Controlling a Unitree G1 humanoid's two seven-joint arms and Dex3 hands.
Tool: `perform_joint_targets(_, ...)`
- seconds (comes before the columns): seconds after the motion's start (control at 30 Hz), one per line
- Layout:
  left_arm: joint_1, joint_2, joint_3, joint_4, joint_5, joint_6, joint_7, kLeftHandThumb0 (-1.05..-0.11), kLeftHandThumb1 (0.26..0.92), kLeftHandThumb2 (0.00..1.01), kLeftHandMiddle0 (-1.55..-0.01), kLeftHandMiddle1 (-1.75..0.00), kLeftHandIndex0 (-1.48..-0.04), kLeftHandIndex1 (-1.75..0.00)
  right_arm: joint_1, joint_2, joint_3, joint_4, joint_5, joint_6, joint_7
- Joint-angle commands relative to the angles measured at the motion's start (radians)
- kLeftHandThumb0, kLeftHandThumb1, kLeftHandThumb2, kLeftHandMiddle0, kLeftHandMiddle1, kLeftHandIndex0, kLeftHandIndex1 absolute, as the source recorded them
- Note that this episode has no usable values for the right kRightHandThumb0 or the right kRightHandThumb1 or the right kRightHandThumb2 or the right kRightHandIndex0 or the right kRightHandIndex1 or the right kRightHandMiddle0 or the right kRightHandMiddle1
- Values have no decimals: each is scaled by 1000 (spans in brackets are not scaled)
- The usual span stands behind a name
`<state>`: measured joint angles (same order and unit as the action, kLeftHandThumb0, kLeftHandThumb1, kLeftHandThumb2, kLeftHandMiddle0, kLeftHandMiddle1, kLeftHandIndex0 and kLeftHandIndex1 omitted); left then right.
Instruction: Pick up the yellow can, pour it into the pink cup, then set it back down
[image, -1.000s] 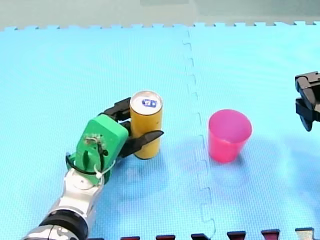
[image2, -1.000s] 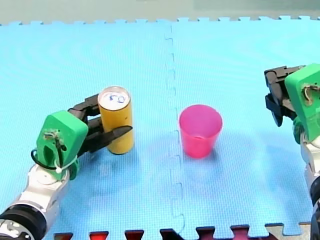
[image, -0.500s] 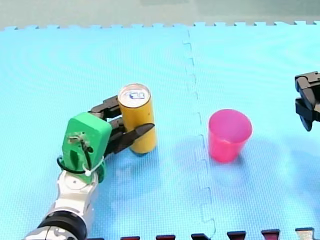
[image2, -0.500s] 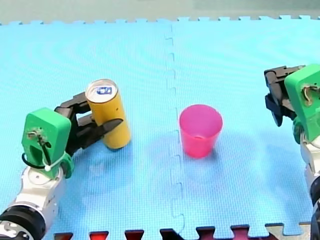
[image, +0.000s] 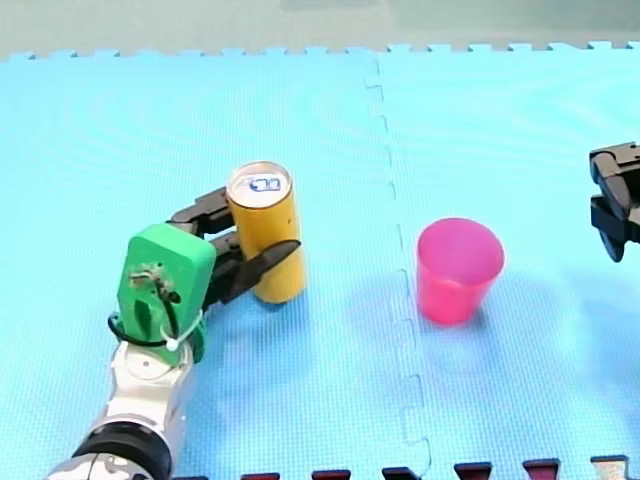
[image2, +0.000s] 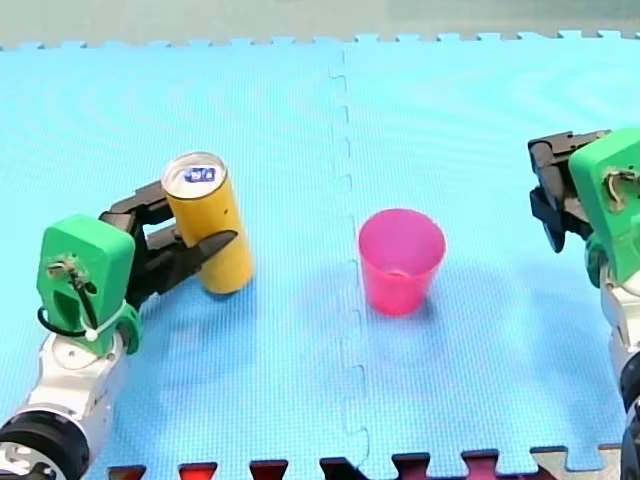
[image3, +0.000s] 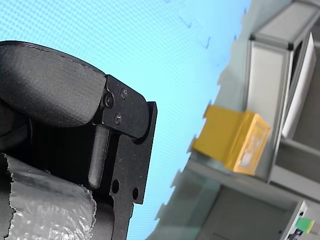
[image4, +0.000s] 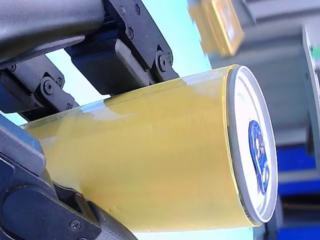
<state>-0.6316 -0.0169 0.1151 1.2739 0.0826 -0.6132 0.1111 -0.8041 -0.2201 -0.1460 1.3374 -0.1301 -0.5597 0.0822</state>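
The yellow can (image: 265, 238) has a silver top with a blue mark and leans slightly left, its base at or just above the blue mat. My left hand (image: 240, 245) is shut on it, black fingers (image2: 205, 246) wrapping its middle. The second wrist view has the same can (image4: 160, 150) close up between the fingers. The pink cup (image: 458, 270) stands upright on the mat to the can's right, apart from it. My right hand (image2: 565, 200) hovers at the far right edge, holding nothing.
The blue foam mat (image: 330, 130) covers the whole surface, with a seam running down beside the cup. Red and black items (image2: 300, 470) line the near edge. A yellow box (image3: 235, 142) sits off the mat.
My left hand has carried the can to the left and a little farther back, away from the pink cup. The cup and the right hand have stayed still.
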Motion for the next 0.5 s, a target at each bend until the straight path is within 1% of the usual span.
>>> perform_joint_targets(0.0,-28,6,-18,-4,25,9,47,-404,760,0,-1339,-27,-1220,-3,0,0,0,0,1,-4,-2)
perform_joint_targets(0.1,-53,8,-53,-6,72,30,120,-400,756,0,-1342,-23,-1223,-4,1,2,1,0,1,-5,-3)
perform_joint_targets(0.2,-88,8,-107,-8,142,71,202,-397,754,0,-1344,-19,-1225,-3,1,2,1,-1,1,-5,-1)
perform_joint_targets(0.3,-121,5,-156,-10,200,111,257,-393,753,0,-1344,-15,-1224,-2,1,3,2,0,1,-5,0)
perform_joint_targets(0.4,-145,-6,-194,-11,239,112,297,-392,755,1,-1343,-11,-1215,0,0,6,3,0,0,-6,0)
perform_joint_targets(0.47,-158,-16,-211,-11,252,118,312,-393,757,1,-1338,-7,-1185,0,0,8,2,-1,2,-7,4)
